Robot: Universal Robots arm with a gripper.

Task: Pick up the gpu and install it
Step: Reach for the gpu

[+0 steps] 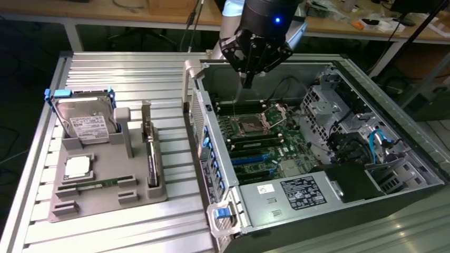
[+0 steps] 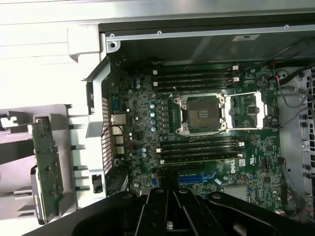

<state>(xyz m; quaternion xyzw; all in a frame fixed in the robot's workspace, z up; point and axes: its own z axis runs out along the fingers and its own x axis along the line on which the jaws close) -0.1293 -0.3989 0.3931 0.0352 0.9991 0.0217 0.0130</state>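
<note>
- My arm (image 1: 264, 21) runs off the exterior view's edge at twelve o'clock.
- My gripper (image 2: 171, 194) covers part of the motherboard (image 2: 197, 128).
- The print on the hard drive (image 1: 88, 125) is too small to read.

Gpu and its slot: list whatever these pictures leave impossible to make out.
- gpu: in the exterior view it stands edge-on in the gray tray, so its faces cannot be seen, and the tray hides its lower edge.
- Blue slots: in the wrist view the pincer covers the board beyond them.
- Power supply label: in the exterior view the print is too small to read.
</note>
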